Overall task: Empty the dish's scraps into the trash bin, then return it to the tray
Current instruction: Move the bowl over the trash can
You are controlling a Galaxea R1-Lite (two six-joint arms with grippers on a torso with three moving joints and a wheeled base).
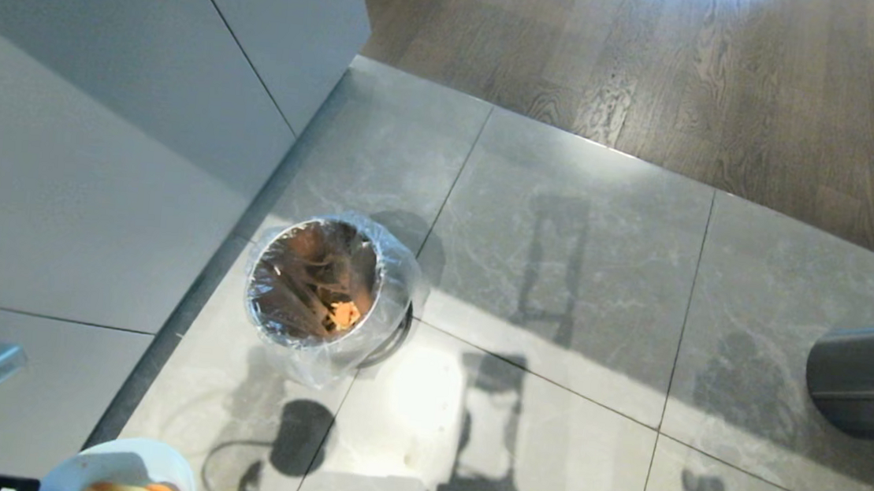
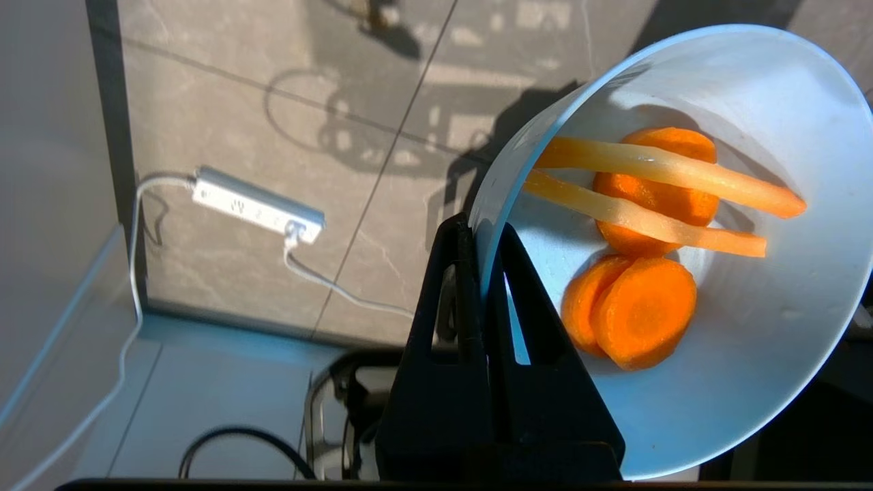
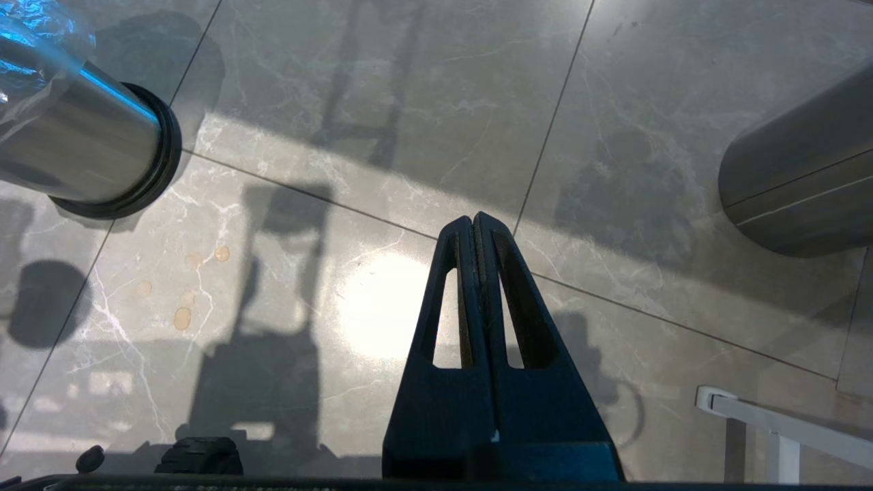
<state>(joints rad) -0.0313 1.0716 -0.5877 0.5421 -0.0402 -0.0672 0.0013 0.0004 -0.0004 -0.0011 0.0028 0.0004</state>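
Note:
The dish (image 2: 757, 354), a small pale white-blue bowl, hangs over the floor with my left gripper (image 2: 481, 228) shut on its rim, one finger inside and one outside. The scraps (image 2: 648, 307), orange carrot slices and pale yellow sticks, lie inside it. In the head view the dish (image 1: 125, 462) shows at the bottom left edge, nearer me than the trash bin (image 1: 322, 287). That bin is shiny metal with a crinkled clear liner, and an orange piece lies inside it. My right gripper (image 3: 474, 221) is shut on nothing above bare floor tiles. The tray is out of view.
A larger dark-grey cylinder bin (image 1: 872, 378) stands at the right. A grey cabinet wall (image 1: 99, 129) runs along the left. A white power strip (image 2: 256, 204) with its cable lies on the tiled floor, and wood flooring (image 1: 697, 70) begins farther off.

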